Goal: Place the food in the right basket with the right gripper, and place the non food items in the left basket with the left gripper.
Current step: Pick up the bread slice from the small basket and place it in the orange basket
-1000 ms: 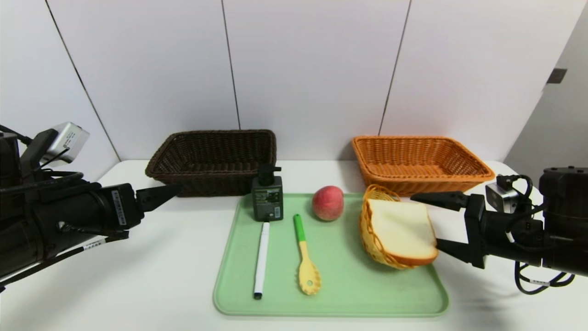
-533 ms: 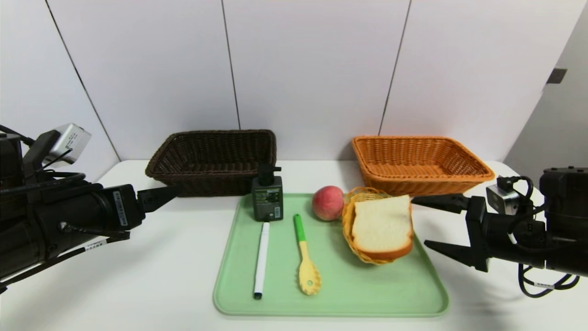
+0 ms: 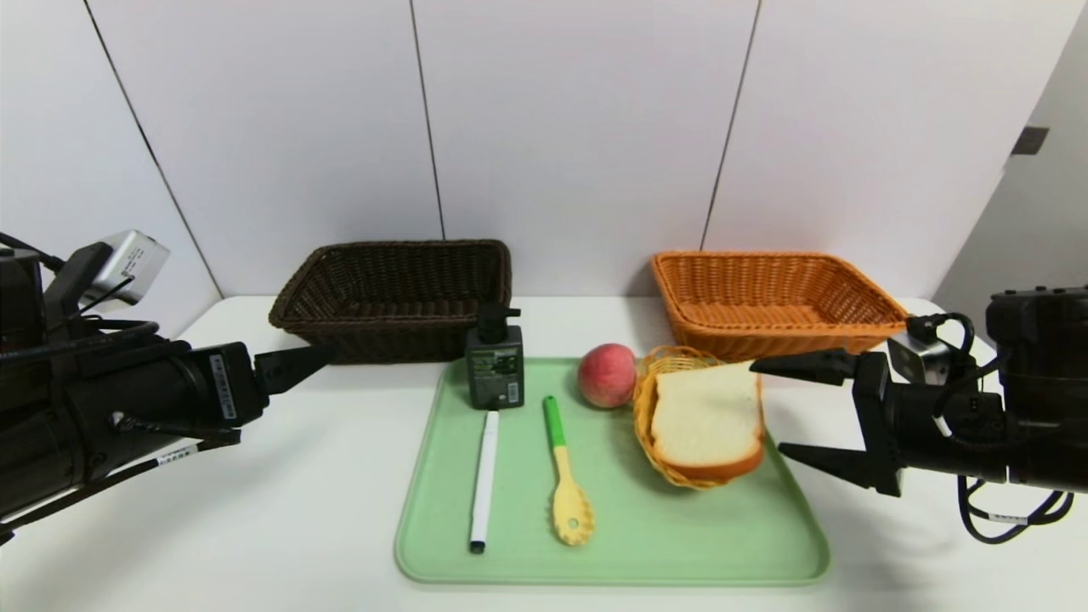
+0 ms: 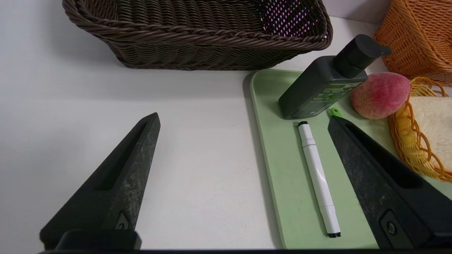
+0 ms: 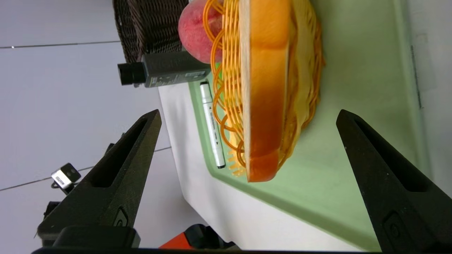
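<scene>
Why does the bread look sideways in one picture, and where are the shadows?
In the right wrist view the camera is rolled, so the bread and tray look tipped on edge. In the head view, soft shadows lie beside the left basket and the right basket.

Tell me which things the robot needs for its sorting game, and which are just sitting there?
Needed:
- peach, bread slice: food, for the orange basket
- pump bottle, marker pen, spoon: not food, for the brown basket
- right tool and left tool, both open

Just there:
- green tray
- small yellow basket under the bread
- white table
</scene>
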